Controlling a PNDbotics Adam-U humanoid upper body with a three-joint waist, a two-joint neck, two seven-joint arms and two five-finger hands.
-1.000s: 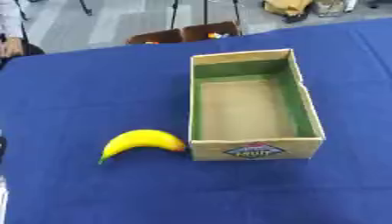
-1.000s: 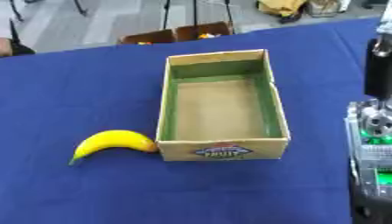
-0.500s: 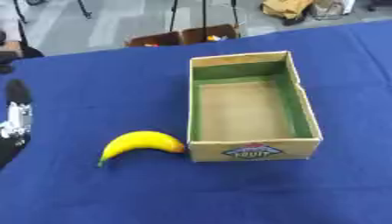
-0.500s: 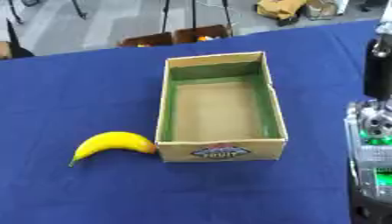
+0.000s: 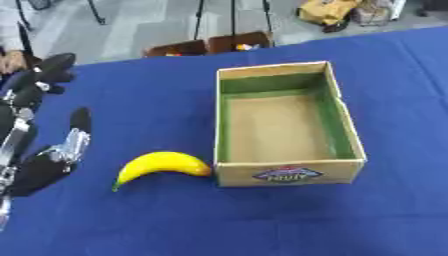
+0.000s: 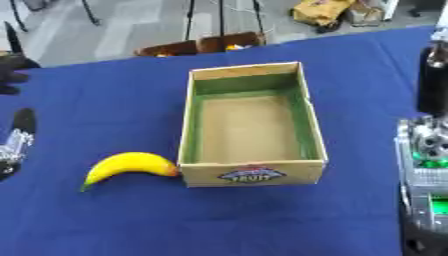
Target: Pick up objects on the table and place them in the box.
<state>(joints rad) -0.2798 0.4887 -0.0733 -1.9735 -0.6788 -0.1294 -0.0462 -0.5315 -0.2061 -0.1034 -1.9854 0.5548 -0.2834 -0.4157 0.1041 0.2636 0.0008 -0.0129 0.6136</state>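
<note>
Hidden or unclear: the left robot hand [image 5: 48, 150] is cut off by the left edge in the left eye view, so only part of the palm and several black fingers show. In the right eye view only a sliver of it appears at the left edge. The right robot hand cannot be identified; at the right edge of the right eye view there is only a black and silver arm structure [image 6: 426, 165] with a green patch, cropped by the frame, and whether that hand is open or closed cannot be told. The print on the box label is too blurred to read.

Left robot hand: fingers spread and fairly straight, open, holding nothing. It sits well to the left of the box, above the blue bench [image 5: 175, 220], apart from the banana; contact with the bench cannot be judged.

Count: 1 banana [image 5: 162, 166], 1 cardboard box [image 5: 284, 172].

The banana lies on the bench at the box's front-left corner, its right end touching or just beside the box wall, its stem end pointing down-left away from the box. The box stands upright and open-topped, green on its inner walls, with a brown floor and nothing visible inside.
</note>
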